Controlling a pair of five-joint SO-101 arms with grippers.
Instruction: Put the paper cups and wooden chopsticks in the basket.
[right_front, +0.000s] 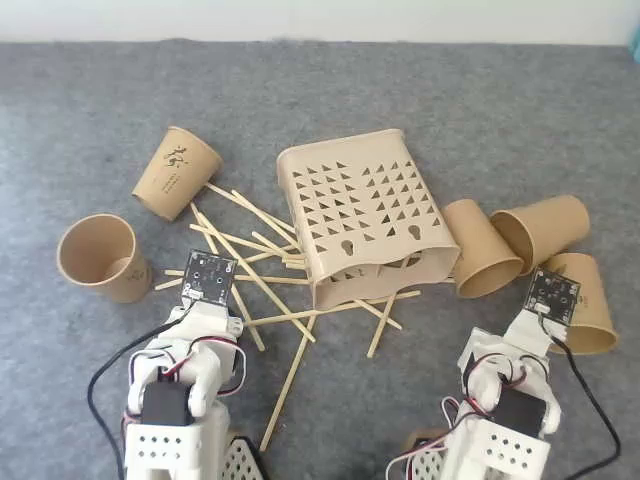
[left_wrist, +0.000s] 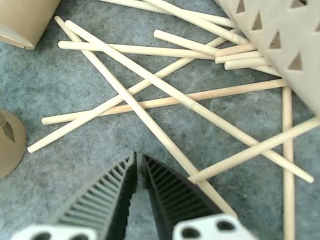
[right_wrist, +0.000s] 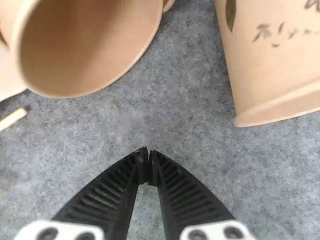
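Looking down from high: basket (right_front: 365, 215) tipped on its side on grey carpet (right_front: 480, 100), chopsticks (right_front: 250, 262) strewn at its left and front, two cups (right_front: 100, 258) left of it, three more (right_front: 482, 250) lying just right. Closer from the left wrist: crossed sticks, left gripper (left_wrist: 139, 161) over them, jaws pressed shut, holding nothing. From the right wrist: right gripper (right_wrist: 149, 156) low between two lying cups, jaws closed, empty. Both arms folded back at the near edge.

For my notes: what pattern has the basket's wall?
Cream basket, rows of triangular holes; high view shows it best.
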